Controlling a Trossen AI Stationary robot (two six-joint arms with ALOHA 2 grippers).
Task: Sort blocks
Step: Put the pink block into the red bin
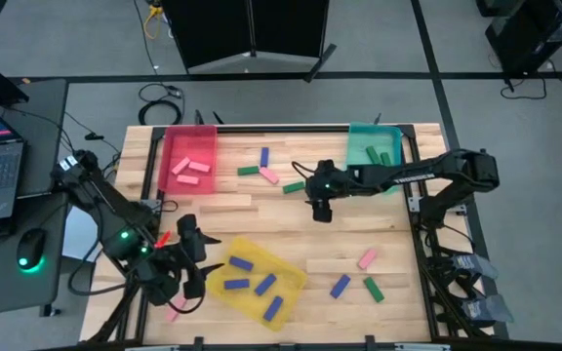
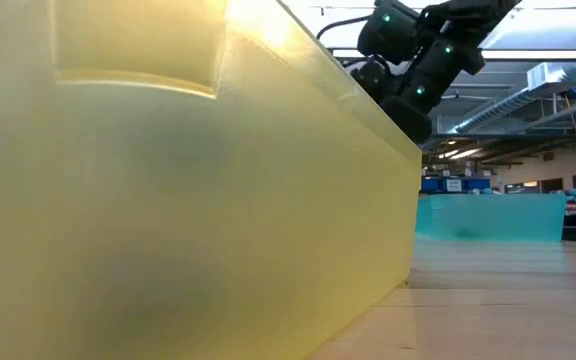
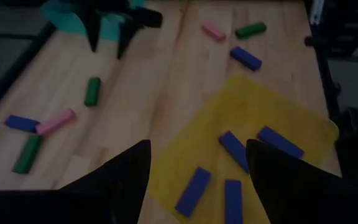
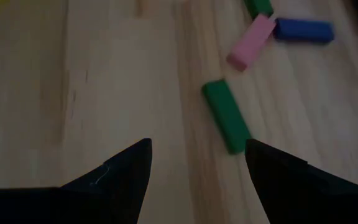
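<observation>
The blocks are small pink, green and blue bars. Several blue ones (image 3: 235, 149) lie in the yellow tray (image 1: 291, 278); pink ones (image 1: 191, 166) lie in the pink tray (image 1: 191, 136); green ones (image 1: 377, 154) lie in the teal tray (image 1: 364, 132). Loose blocks lie flat on the table. My left gripper (image 1: 203, 263) (image 3: 197, 144) is open, above the yellow tray's left edge. My right gripper (image 1: 320, 210) (image 4: 197, 143) is open over mid-table, with a green block (image 4: 225, 115) (image 1: 294, 186) just ahead of its fingers and untouched.
Loose blue (image 1: 264, 156), green (image 1: 249, 171) and pink (image 1: 268, 176) blocks lie at centre far. A pink (image 1: 367, 258), a blue (image 1: 341, 286) and a green (image 1: 373, 289) block lie near right. One pink block (image 1: 172, 314) sits at the near left edge. The yellow tray wall (image 2: 168, 200) fills the low view.
</observation>
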